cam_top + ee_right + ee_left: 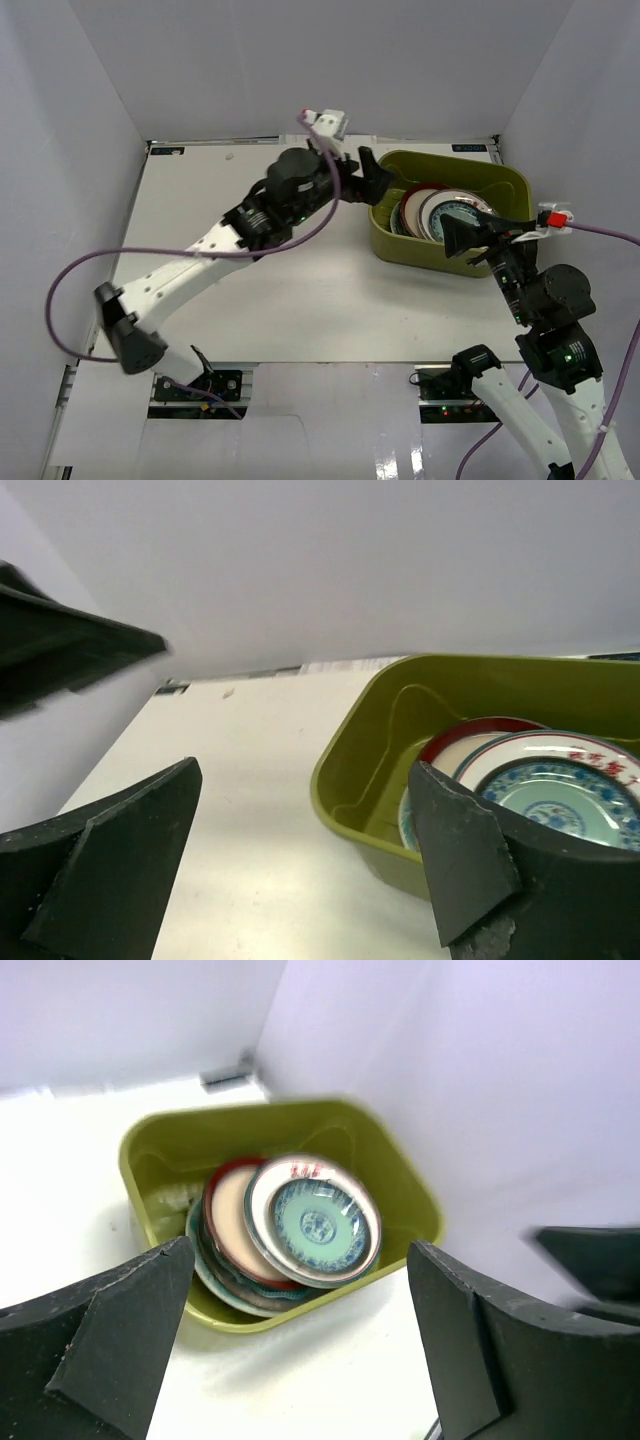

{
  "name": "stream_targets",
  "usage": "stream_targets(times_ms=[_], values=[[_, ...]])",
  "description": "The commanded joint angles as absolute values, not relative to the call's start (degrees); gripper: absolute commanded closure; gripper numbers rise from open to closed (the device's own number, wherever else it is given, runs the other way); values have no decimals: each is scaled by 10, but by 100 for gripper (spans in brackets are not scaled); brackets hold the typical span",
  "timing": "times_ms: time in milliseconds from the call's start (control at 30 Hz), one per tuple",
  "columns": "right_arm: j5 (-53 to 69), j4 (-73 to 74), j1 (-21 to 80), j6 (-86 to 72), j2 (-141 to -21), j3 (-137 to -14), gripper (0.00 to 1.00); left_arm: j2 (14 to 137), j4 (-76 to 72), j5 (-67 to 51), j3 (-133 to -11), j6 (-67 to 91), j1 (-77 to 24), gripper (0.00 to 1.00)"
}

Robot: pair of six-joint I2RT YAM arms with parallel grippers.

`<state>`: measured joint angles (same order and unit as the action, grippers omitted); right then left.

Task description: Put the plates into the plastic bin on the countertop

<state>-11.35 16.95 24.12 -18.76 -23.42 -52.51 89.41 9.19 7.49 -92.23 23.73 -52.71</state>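
Observation:
The olive-green plastic bin [512, 182] stands at the back right of the white countertop [280, 290]. Several plates [438, 212] lean stacked inside it. A teal-and-white plate [315, 1222] is in front, with a red-rimmed cream plate [230, 1210] behind it. My left gripper [373, 180] is open and empty, just left of the bin's left rim. In the left wrist view the left gripper [300, 1280] faces the bin [180, 1145]. My right gripper [470, 243] is open and empty over the bin's front rim. In the right wrist view the right gripper [305, 780] is beside the bin [380, 720] and plates [560, 790].
White walls enclose the countertop on the left, back and right. Purple cables [70, 280] loop beside both arms. The left gripper shows blurred at the upper left of the right wrist view [70, 650]. The bin sits close to the right wall.

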Motion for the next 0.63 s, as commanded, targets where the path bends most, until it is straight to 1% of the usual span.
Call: stream_targets(times_ms=[0, 133, 167, 200, 233, 267, 400, 500, 600], values=[[-16, 160, 243, -178, -266, -537, 10, 729, 97, 103, -808, 208, -526, 2], [10, 180, 243, -156, -272, -541, 10, 588, 151, 134, -687, 214, -526, 2], [3, 184, 243, -151, -269, -551, 10, 515, 178, 144, -667, 218, -526, 2], [-20, 192, 244, -148, -259, -559, 10, 478, 194, 170, -635, 223, -526, 2], [-32, 194, 243, -140, -253, -565, 10, 443, 208, 180, -622, 228, -526, 2], [-46, 192, 244, -134, -246, -570, 10, 379, 222, 187, -613, 230, -526, 2], [-64, 162, 243, -120, -213, -572, 10, 255, 286, 221, -578, 254, -526, 2], [-64, 142, 243, -124, -212, -568, 10, 208, 294, 226, -557, 254, -526, 2], [-44, 135, 244, -126, -226, -589, 10, 216, 294, 225, -571, 248, -526, 2]])
